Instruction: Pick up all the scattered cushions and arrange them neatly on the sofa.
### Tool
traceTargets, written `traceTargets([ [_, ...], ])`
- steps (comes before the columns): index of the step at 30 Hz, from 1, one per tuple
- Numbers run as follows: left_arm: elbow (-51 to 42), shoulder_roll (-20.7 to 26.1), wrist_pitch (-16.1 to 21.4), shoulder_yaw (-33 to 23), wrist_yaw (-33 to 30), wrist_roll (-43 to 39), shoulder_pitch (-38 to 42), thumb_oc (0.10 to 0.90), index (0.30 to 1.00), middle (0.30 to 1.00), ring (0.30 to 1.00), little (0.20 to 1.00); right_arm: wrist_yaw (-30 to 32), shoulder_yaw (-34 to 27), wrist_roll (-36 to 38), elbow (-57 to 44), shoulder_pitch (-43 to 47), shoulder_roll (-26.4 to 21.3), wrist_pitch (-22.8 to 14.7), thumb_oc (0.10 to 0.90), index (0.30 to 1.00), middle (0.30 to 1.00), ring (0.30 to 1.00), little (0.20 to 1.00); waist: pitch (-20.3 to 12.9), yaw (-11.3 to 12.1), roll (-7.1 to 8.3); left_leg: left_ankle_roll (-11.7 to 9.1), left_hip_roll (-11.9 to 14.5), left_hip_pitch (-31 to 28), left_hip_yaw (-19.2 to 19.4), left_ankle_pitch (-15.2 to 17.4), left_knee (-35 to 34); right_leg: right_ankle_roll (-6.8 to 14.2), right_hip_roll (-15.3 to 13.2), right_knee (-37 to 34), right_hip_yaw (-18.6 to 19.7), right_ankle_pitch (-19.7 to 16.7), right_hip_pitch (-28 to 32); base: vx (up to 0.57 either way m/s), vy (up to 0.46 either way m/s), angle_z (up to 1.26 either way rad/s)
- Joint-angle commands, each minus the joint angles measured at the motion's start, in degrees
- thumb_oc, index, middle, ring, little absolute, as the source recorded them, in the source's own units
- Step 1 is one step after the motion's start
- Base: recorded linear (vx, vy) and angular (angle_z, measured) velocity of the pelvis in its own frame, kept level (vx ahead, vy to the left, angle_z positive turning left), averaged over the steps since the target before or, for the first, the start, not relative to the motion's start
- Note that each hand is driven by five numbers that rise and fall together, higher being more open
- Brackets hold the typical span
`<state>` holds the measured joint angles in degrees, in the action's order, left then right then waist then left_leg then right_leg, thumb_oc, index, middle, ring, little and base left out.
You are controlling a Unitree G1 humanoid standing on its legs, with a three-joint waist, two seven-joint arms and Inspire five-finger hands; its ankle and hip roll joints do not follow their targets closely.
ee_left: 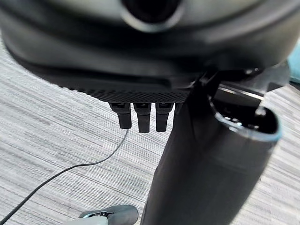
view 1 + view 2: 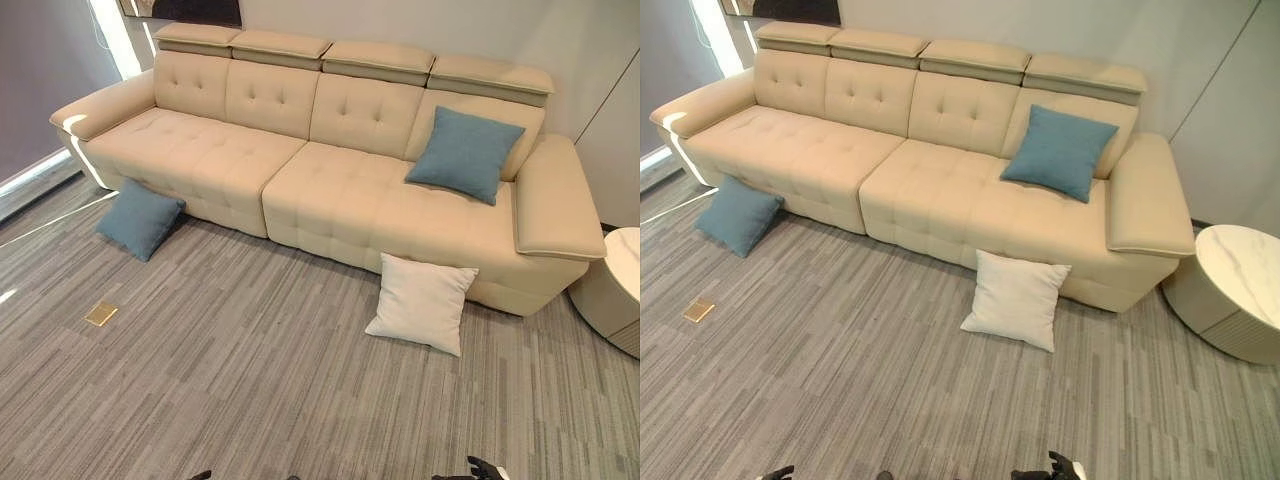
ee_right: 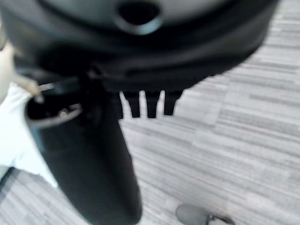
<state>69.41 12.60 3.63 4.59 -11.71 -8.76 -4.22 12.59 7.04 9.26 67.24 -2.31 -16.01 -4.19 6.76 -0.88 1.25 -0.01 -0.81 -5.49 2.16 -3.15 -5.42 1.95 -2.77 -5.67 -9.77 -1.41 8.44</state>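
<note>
Unmarked cushions (image 2: 422,301) by plain sofa (image 2: 340,190)

— Where do the cushions lie?

— Three show. A blue-green cushion (image 2: 464,153) stands tilted on the cream sofa (image 2: 330,195), at about two o'clock in the head views, leaning against the backrest just beside the right armrest, one corner pointing down onto the seat.

— And the others?

— A white cushion (image 2: 422,302) is on the grey carpet at about four o'clock of the sofa's middle, propped upright against the sofa's front panel, square and plump. A second blue-green cushion (image 2: 139,219) is on the carpet at nine o'clock, leaning against the sofa's front below the left seat, turned so its corners point up and down.
</note>
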Motion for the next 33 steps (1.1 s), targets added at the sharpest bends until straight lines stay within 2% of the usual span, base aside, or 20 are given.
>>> traceTargets([
  [1,1.4,-0.1,1.8,3.0,0.2,1.3,4.7,0.800,0.900,0.900,0.900,0.900,0.5,0.9,-1.6,2.2,4.2,-1.4,-0.9,0.800,0.900,0.900,0.900,0.900,0.8,0.9,-0.13,-2.8,2.1,-2.1,5.2,5.4,0.4,5.9,-3.6,0.7,-4.9,1.3,-0.6,0.00,0.000,0.00],
  [11,1.9,-1.0,1.3,4.8,0.5,3.3,5.0,0.800,0.900,0.900,0.900,0.900,0.1,1.6,-2.0,2.5,4.3,-0.3,-0.4,0.800,0.900,0.900,0.900,0.900,1.0,0.7,0.10,-2.3,1.7,-2.5,5.4,6.1,0.4,6.1,-3.7,0.7,-4.5,1.4,-0.3,0.00,0.000,0.00],
  [18,1.1,-1.0,1.4,5.1,0.7,3.1,5.1,0.800,0.900,0.900,0.900,0.900,-0.1,1.9,-2.7,2.6,4.7,-0.3,0.1,0.800,0.900,0.900,0.900,0.900,1.5,0.9,0.02,-1.2,1.1,-2.3,6.5,6.6,0.4,6.6,-4.1,1.5,-3.1,0.3,-1.8,0.00,0.040,-0.10],
  [25,0.1,-0.3,1.7,4.7,0.8,2.2,5.7,0.800,0.900,0.900,0.900,0.900,-0.4,2.7,-3.3,2.3,5.6,0.0,0.8,0.800,0.900,0.900,0.900,0.900,2.7,1.4,0.29,0.1,0.8,-1.8,8.0,6.9,0.4,7.4,-4.9,7.6,-2.3,0.7,-6.5,-0.02,0.032,-0.29],
  [28,-0.1,0.0,1.6,4.2,0.8,1.5,5.8,0.800,0.900,0.900,0.900,0.900,-0.5,3.0,-3.3,2.0,5.8,0.2,0.7,0.800,0.900,0.900,0.900,0.900,3.3,1.7,0.32,0.0,1.3,-2.0,9.1,7.0,0.4,7.6,-5.3,10.1,-4.2,0.8,-8.1,-0.01,-0.021,-0.48],
  [29,-0.2,0.1,1.7,4.1,0.8,1.2,6.0,0.800,0.900,0.900,0.900,0.900,-0.5,3.2,-3.4,2.0,5.9,0.3,0.8,0.800,0.900,0.900,0.900,0.900,3.7,2.0,0.35,0.0,1.6,-2.2,9.6,7.0,0.4,7.6,-5.6,11.1,-5.7,0.7,-8.7,-0.02,-0.072,-0.39],
  [30,-0.5,0.3,1.8,4.1,0.9,0.8,6.4,0.800,0.900,0.900,0.900,0.900,-0.6,3.3,-3.6,2.1,6.2,0.5,0.8,0.800,0.900,0.900,0.900,0.900,4.3,2.4,0.31,-0.2,2.2,-2.3,10.5,6.8,0.4,7.4,-6.5,12.5,-9.7,0.6,-9.7,0.00,-0.114,-0.27],
  [33,-0.4,0.5,1.8,4.3,1.0,0.8,6.8,0.800,0.900,0.900,0.900,0.900,-0.9,3.5,-3.4,1.9,6.1,0.6,0.8,0.800,0.900,0.900,0.900,0.900,4.5,1.8,0.46,-0.6,2.5,-2.3,10.5,6.6,0.7,6.8,-5.8,11.8,-9.9,1.5,-9.5,0.03,-0.097,-0.25],
])
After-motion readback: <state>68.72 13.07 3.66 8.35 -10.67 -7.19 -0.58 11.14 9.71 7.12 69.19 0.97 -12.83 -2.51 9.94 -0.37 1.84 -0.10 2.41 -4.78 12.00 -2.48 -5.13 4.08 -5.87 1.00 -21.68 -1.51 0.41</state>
